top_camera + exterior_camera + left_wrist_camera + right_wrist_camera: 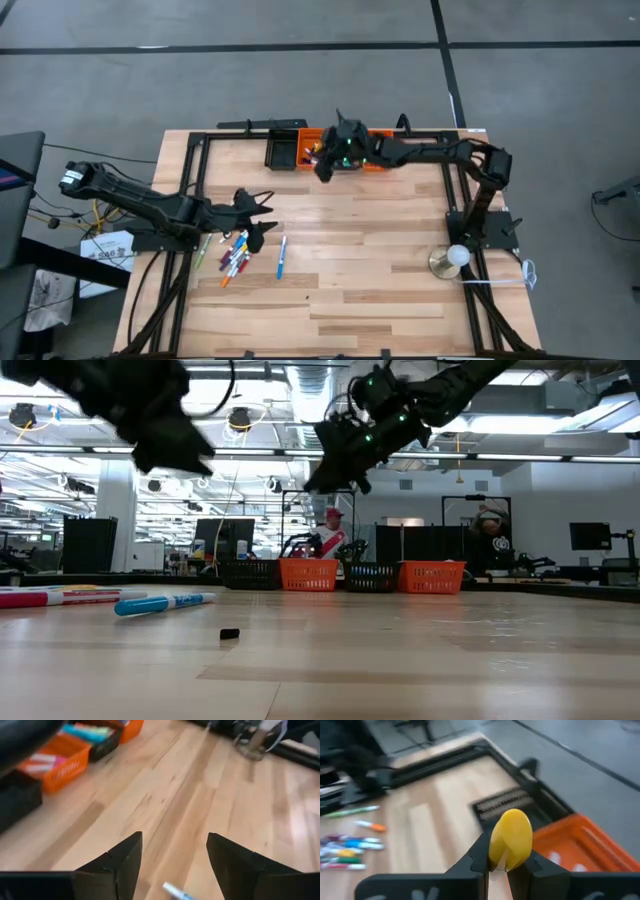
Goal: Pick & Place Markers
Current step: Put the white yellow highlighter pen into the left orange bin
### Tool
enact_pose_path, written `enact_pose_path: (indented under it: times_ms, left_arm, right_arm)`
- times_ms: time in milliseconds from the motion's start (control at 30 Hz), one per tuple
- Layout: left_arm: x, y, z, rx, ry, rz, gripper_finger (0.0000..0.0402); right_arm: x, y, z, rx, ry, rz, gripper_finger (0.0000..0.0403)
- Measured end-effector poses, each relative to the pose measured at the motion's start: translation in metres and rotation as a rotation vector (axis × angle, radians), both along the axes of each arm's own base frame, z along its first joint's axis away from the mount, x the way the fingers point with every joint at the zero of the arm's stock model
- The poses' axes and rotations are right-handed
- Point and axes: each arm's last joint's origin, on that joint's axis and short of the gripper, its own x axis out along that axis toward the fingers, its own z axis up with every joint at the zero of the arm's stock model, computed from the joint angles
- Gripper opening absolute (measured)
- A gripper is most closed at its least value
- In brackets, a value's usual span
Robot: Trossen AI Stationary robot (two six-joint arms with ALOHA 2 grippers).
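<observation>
Several markers [234,256] lie heaped on the wood near the table's left side, with a blue marker [281,256] lying alone to their right. My left gripper [262,220] hovers open just beyond the heap. In its wrist view the fingers [125,862] stand apart over bare wood, with a blue marker's tip [175,891] below them. My right gripper [322,165] is at the far edge over the row of bins, shut on a yellow marker [511,837]. My right gripper pinches the yellow marker between its two fingers. The marker's rounded end [512,827] stands out above the fingertips, and the fingers hide the rest of it. The fingers slant downward, coming from the table's right. The marker is lifted clear, above the bins.
Small bins stand in a row along the far edge: a black bin [283,150], an orange bin [309,148] and more under the right arm. A small black piece [229,633] lies on the wood. A round lamp base [447,262] stands at the right. The table's middle is bare wood.
</observation>
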Motion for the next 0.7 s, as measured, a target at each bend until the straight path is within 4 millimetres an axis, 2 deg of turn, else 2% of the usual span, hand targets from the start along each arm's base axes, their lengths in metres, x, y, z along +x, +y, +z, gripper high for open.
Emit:
enact_pose_path:
  times_ms: [100, 233, 367, 600, 700]
  left_arm:
    - [-0.006, 0.005, -0.016, -0.008, 0.038, 0.049, 0.0218]
    - [-0.008, 0.013, -0.025, -0.006, 0.058, 0.095, 0.0218]
    - [-0.007, 0.018, -0.026, -0.027, 0.058, 0.113, 0.0218]
    - [-0.008, 0.018, -0.026, -0.046, 0.063, 0.105, 0.0218]
    - [-0.008, 0.017, -0.027, -0.054, 0.075, 0.096, 0.0218]
  right_arm:
    - [-0.007, -0.019, 0.003, 0.006, -0.001, -0.055, 0.0029]
    - [-0.020, -0.042, 0.000, 0.062, 0.010, -0.136, 0.0029]
    - [-0.023, -0.055, -0.019, 0.112, 0.062, -0.153, 0.0030]
    - [-0.002, -0.064, -0.046, 0.145, 0.148, -0.130, 0.0032]
    - [0.010, -0.066, -0.044, 0.137, 0.185, -0.114, 0.0032]
